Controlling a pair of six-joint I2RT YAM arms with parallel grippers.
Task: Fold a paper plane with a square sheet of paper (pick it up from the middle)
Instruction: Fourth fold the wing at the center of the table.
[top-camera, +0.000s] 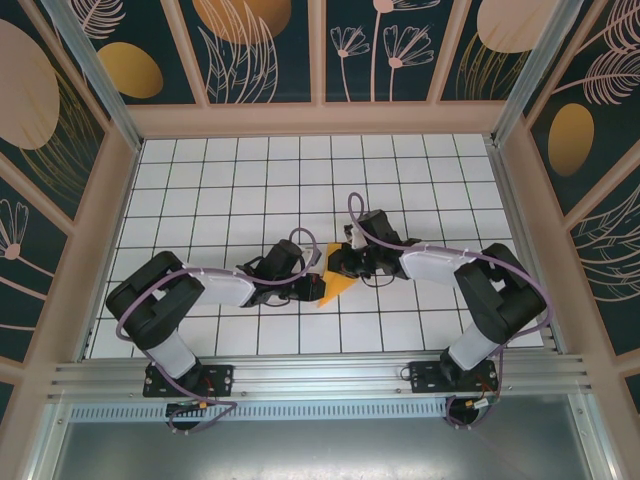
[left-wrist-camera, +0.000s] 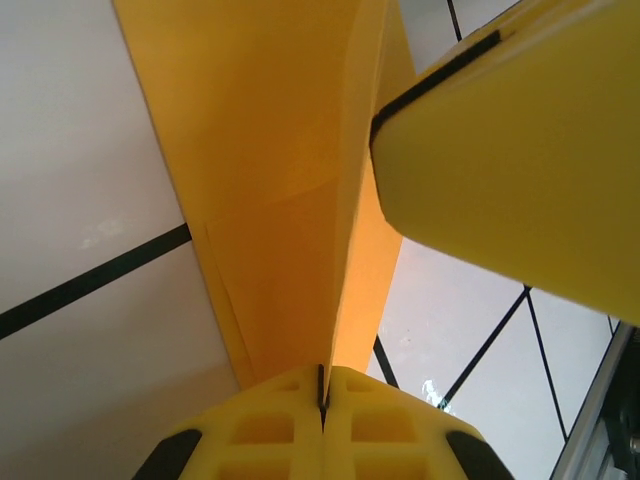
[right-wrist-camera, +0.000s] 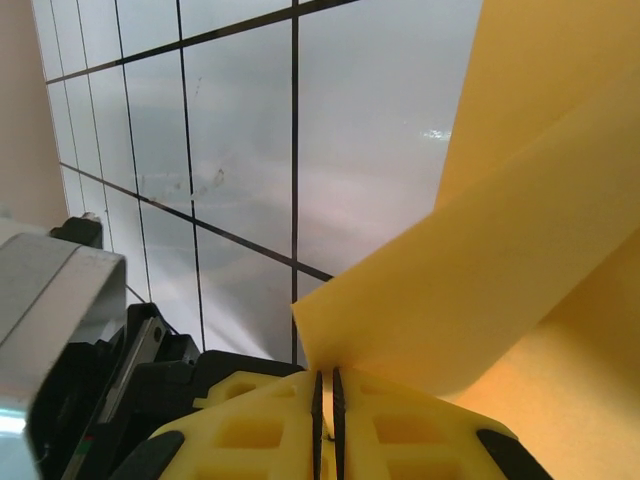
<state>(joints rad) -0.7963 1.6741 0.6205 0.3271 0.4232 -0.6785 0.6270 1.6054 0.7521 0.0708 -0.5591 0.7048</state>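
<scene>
The square sheet of paper (top-camera: 337, 289) is orange-yellow and folded into a small pointed wedge at the table's middle, with both grippers meeting over it. My left gripper (top-camera: 312, 283) comes in from the left. In the left wrist view its jaws (left-wrist-camera: 322, 388) are shut on the raised fold of the paper (left-wrist-camera: 280, 200). My right gripper (top-camera: 338, 264) reaches in from the right. Its jaws (right-wrist-camera: 325, 392) are slightly open at the edge of a lifted paper flap (right-wrist-camera: 520, 250). A yellow finger of the right gripper (left-wrist-camera: 520, 150) sits close beside the fold.
The white grid table (top-camera: 250, 180) is ringed by a wooden frame (top-camera: 310, 118). An aluminium rail (top-camera: 320, 378) runs along the near edge by the arm bases. The left arm's wrist housing (right-wrist-camera: 60, 330) lies close to the right gripper.
</scene>
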